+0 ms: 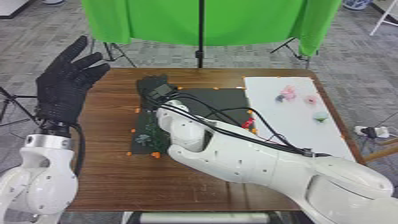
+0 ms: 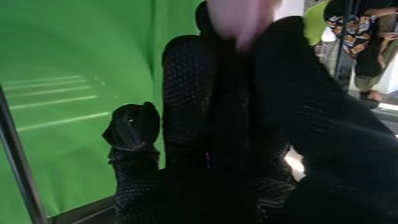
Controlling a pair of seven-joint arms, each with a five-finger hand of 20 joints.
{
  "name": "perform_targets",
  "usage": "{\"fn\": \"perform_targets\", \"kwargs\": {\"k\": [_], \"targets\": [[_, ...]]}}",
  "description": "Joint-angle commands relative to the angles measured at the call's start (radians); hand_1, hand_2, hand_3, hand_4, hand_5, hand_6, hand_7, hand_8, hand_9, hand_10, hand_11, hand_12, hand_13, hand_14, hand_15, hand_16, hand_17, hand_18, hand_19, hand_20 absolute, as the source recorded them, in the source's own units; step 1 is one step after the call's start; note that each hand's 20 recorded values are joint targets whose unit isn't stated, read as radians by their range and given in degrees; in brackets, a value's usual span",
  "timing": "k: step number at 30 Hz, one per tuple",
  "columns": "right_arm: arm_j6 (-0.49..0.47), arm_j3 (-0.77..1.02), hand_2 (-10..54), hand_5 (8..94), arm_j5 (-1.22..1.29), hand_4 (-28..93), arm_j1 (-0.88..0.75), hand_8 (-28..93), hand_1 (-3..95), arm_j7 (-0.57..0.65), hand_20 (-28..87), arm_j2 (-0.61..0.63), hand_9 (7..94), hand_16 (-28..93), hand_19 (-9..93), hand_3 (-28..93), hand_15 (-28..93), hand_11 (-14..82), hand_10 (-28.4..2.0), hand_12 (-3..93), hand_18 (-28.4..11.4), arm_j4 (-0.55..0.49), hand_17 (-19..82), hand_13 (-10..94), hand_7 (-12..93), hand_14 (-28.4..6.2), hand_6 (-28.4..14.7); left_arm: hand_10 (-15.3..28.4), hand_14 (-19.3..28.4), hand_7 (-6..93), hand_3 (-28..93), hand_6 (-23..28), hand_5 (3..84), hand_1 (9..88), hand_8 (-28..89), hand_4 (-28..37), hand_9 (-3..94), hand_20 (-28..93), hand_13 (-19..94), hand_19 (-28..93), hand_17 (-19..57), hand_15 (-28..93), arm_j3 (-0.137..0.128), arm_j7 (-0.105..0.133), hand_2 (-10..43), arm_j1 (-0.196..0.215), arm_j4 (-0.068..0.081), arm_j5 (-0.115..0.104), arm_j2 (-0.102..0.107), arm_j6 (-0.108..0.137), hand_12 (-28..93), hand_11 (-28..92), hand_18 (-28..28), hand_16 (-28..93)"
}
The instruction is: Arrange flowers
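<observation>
Above the back left of the dark mat (image 1: 227, 96) is my right hand (image 1: 152, 86), its palm partly covered by the wrist and cables. In the right wrist view, my right hand (image 2: 191, 100) pinches a blurred pink thing (image 2: 240, 17) between its fingertips and thumb. My left hand (image 1: 67, 82) is raised beyond the table's left edge, its fingers straight and spread. Green leafy stems (image 1: 153, 136) lie at the mat's left side. Pink flowers (image 1: 288, 93) and a pale green one (image 1: 321, 116) rest on the white board (image 1: 293, 127). A red thing (image 1: 249, 122) is beside my right forearm.
The wooden table (image 1: 115, 175) has small orange pieces (image 1: 155, 155) around the mat. My right arm crosses the mat and the board's lower part. Behind the table stand a green cloth (image 1: 151, 22) and a black pole (image 1: 201, 35). Loose cables loop over the right forearm.
</observation>
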Motion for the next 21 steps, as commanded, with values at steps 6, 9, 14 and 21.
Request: {"fn": "perform_targets", "kwargs": {"k": [6,9,14,21], "targets": [[0.041,-0.047,-9.5,72.0,0.034,-28,0.041,-6,49.4,0.031,62,0.001,76.2,14,93,65,72,20.9,-8.7,17.7,-20.2,-0.019,28,63,19,-6.8,1.8,19.1,27.1,13.8,79,6.8,34.1,23.4,-10,-27.2,33.6,20,26,53,-7.5,52,0.007,-0.005,5.6,0.004,0.009,0.003,-0.009,-0.009,13,24,28.4,-6],[0.044,-0.018,-9.5,71.9,0.035,-28,0.027,-7,48.4,0.023,62,0.006,76.0,14,93,66,72,22.1,-9.0,16.6,-20.3,-0.032,28,63,19,-7.0,1.8,19.0,27.2,13.8,79,6.9,34.2,23.5,-10,-27.1,33.6,20,26,53,-7.6,52,-0.004,-0.003,5.5,0.032,0.000,-0.001,-0.009,0.002,13,24,28.4,-6],[0.067,0.016,-9.5,71.7,0.074,-28,0.042,-8,47.0,0.049,62,0.045,75.6,14,93,67,72,23.3,-9.2,15.4,-20.5,-0.084,28,62,19,-7.4,1.8,19.1,27.2,13.8,79,6.8,34.1,23.5,-10,-27.1,33.6,20,26,53,-7.6,52,-0.069,0.017,5.5,0.150,-0.033,-0.012,-0.021,0.033,13,24,28.4,-6],[0.022,0.150,-9.5,68.5,0.109,-28,0.012,-14,41.5,0.072,64,0.205,73.0,14,93,72,74,24.1,-10.1,15.1,-20.7,-0.236,26,59,19,-9.4,1.5,19.0,27.2,13.6,78,6.8,34.0,23.3,-10,-27.5,33.5,20,26,53,-7.6,52,-0.116,0.073,5.7,0.306,-0.057,-0.043,-0.057,0.070,13,24,28.4,-6]]}}
